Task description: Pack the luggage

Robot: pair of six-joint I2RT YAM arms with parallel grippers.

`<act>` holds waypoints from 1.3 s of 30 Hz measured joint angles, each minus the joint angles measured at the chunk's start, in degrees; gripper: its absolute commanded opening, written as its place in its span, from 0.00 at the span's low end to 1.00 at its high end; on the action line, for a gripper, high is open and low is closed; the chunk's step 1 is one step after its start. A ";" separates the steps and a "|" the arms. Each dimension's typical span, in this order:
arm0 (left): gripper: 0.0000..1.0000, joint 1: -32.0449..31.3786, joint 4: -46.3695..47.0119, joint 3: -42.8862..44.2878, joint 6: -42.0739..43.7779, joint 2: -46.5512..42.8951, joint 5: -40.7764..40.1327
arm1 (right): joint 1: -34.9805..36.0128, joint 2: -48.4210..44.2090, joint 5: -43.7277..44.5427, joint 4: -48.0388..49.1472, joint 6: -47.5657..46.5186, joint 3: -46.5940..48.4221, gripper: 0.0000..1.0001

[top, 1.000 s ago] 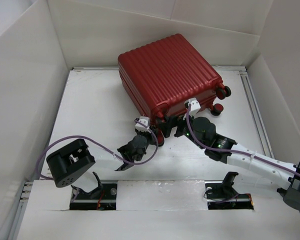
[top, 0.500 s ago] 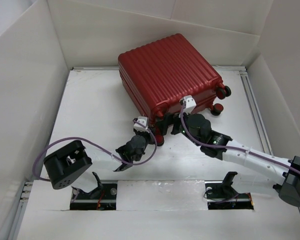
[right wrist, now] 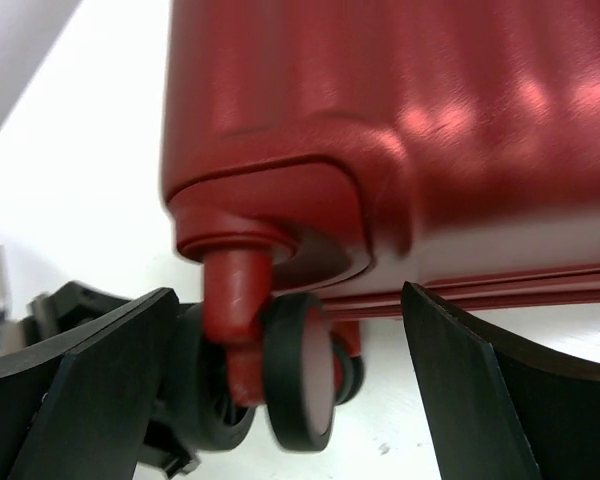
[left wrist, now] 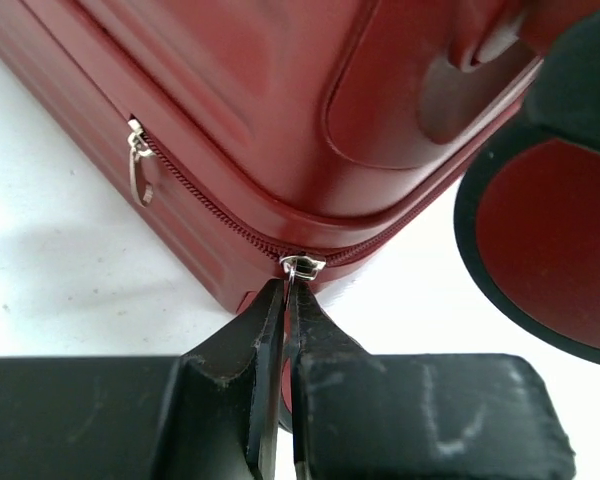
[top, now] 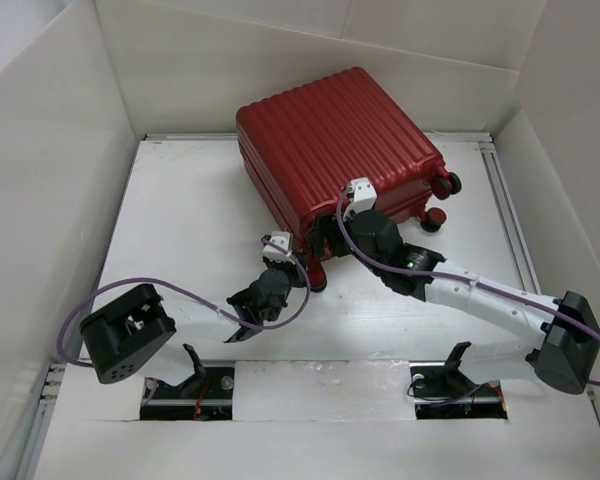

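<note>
Red luggage (top: 335, 150) lying flat, left gripper (left wrist: 285, 292) pinching its zipper pull (left wrist: 302, 266), right gripper (right wrist: 285, 345) spread around a wheel (right wrist: 300, 388)

Hard dark-red plastic shell on the luggage (top: 330, 140), ribbed, with a soft satin sheen. Its zipper pull (left wrist: 302, 265) glints as bright polished metal. The wheel (right wrist: 300, 375) looks like smooth matt black plastic. The left gripper (left wrist: 284, 298) is matt black plastic, scuffed pale in places. The table (top: 180, 220) is flat matt white.
</note>
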 measured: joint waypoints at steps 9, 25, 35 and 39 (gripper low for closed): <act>0.00 2.05 -3.56 -0.85 -2.45 -2.99 -0.42 | -0.07 4.11 2.89 -4.94 -0.22 2.38 0.99; 0.00 10.93 -7.37 -1.05 -5.31 -6.40 6.34 | -0.33 -1.01 -0.59 -5.03 -1.53 -1.86 0.12; 0.00 19.43 -9.40 1.16 -8.11 -4.31 23.34 | -1.14 -4.96 -2.32 -3.19 -2.12 -5.75 0.44; 0.46 25.09 -12.41 1.97 -9.94 -4.70 16.72 | -1.46 -7.50 -2.71 -6.51 -1.88 -5.95 0.84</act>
